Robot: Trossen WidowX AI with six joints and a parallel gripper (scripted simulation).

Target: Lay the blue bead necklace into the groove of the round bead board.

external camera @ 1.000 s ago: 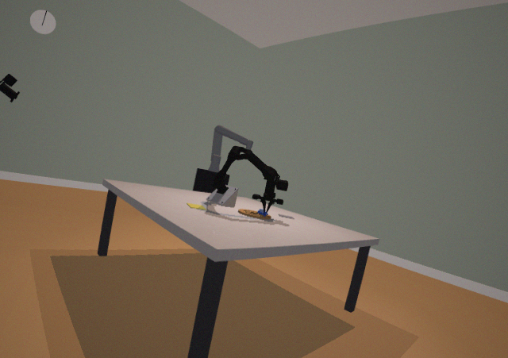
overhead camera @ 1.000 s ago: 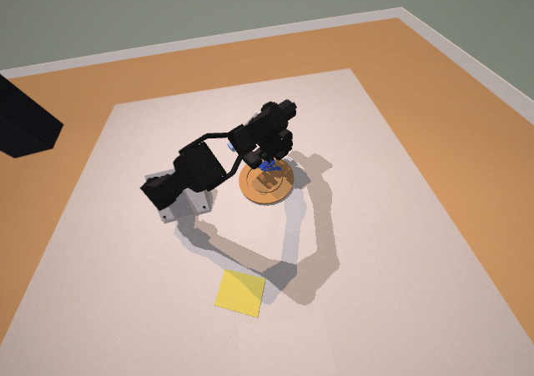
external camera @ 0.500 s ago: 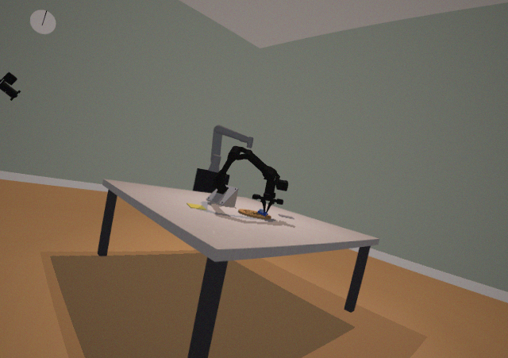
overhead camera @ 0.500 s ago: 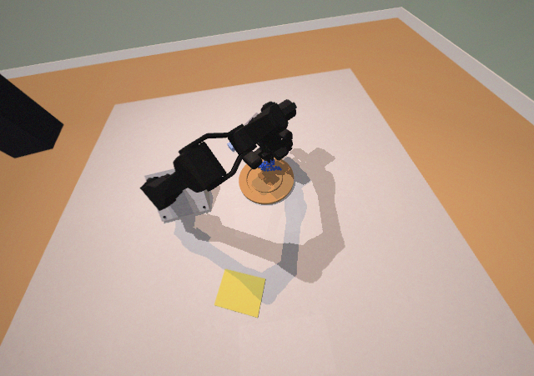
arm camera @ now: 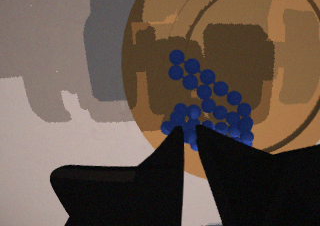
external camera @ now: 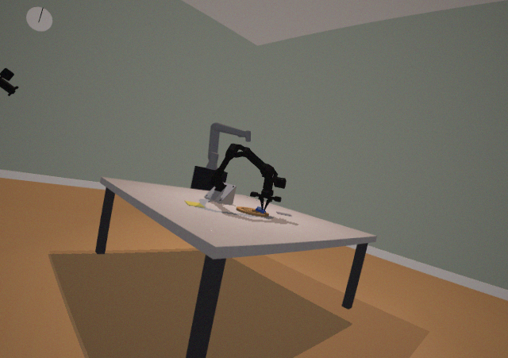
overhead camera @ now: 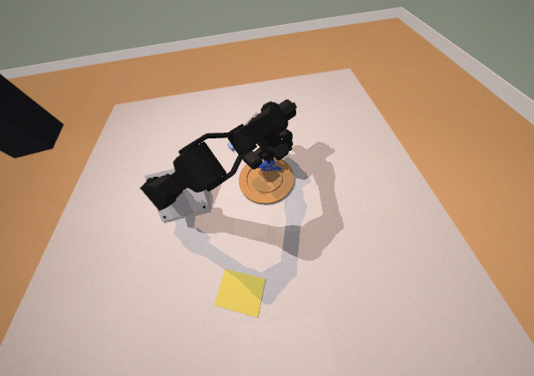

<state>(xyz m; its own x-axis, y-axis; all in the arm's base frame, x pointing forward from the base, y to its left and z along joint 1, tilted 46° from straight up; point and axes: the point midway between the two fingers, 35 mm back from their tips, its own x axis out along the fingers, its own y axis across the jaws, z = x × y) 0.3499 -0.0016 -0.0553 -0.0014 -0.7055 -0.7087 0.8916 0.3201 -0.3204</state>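
The blue bead necklace is bunched over one side of the round bead board. In the wrist view its beads run in folded double rows, not around the ring-shaped groove, and the nearer beads cluster at the fingertips. My gripper points down low over that side of the board. Its fingertips stand close together, shut on a part of the necklace. The fingers hide some beads, and whether any bead lies in the groove cannot be told.
A flat yellow square lies on the white table. The arm's grey base stands beside the board. A small flat grey piece lies beyond the board in the exterior view. Arm shadows cross the table and board.
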